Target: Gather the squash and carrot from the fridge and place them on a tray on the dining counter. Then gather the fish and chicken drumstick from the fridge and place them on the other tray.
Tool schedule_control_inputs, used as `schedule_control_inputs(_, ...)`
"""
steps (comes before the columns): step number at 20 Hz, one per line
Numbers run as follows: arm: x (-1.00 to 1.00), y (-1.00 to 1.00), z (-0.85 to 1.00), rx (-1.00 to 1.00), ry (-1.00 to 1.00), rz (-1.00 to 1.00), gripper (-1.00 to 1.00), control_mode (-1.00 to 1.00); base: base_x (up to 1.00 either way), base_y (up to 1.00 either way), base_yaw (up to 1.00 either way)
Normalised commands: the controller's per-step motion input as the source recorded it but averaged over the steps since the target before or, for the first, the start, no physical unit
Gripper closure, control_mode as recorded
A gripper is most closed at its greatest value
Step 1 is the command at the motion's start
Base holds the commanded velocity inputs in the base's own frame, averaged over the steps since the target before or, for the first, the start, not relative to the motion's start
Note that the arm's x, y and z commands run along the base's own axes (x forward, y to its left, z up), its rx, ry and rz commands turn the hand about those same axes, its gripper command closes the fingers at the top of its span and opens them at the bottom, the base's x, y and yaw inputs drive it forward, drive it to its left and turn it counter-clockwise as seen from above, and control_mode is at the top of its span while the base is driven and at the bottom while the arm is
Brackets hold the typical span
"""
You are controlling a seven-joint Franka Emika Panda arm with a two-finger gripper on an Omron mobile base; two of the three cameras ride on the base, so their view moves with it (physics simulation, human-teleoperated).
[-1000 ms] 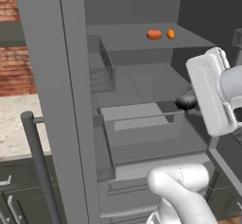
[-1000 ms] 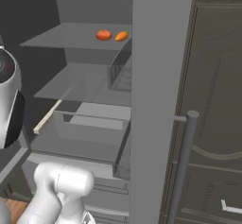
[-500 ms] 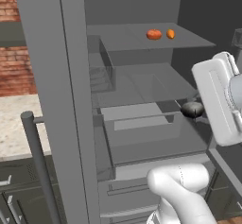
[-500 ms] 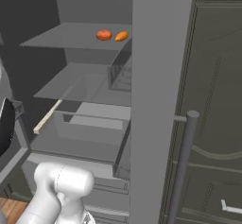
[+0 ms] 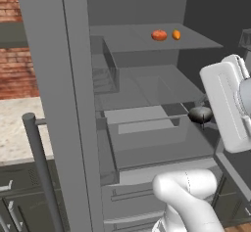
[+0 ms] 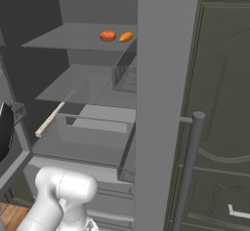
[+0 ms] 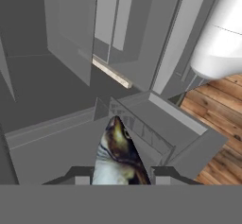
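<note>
Rightward since before, gripper clamps fish, plain from hand view.

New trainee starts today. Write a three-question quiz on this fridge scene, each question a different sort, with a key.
1. True or false: the gripper is shut on a fish.
2. What lies on the top shelf of the fridge?
A. a squash and a carrot
B. a drumstick and a squash
C. two trays
3. Fill in: in the hand view, the floor beside the fridge is made of ____.

Key: 1 true; 2 A; 3 wood.
</note>
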Motion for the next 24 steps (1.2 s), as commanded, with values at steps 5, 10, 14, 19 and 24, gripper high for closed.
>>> schedule_control_inputs(5, 0.0, 0.0, 0.0, 0.0, 0.0, 0.0, 1.0, 1.0, -0.04, 0.0, 0.0)
schedule_control_inputs(10, 0.0, 0.0, 0.0, 0.0, 0.0, 0.0, 1.0, 1.0, 0.0, 0.0, 0.0)
schedule_control_inputs(14, 0.0, 0.0, 0.0, 0.0, 0.0, 0.0, 1.0, 1.0, -0.01, 0.0, 0.0)
schedule_control_inputs(19, 0.0, 0.0, 0.0, 0.0, 0.0, 0.0, 1.0, 1.0, -0.14, 0.0, 0.0)
schedule_control_inputs(24, 0.0, 0.0, 0.0, 0.0, 0.0, 0.0, 1.0, 1.0, -0.49, -0.06, 0.0)
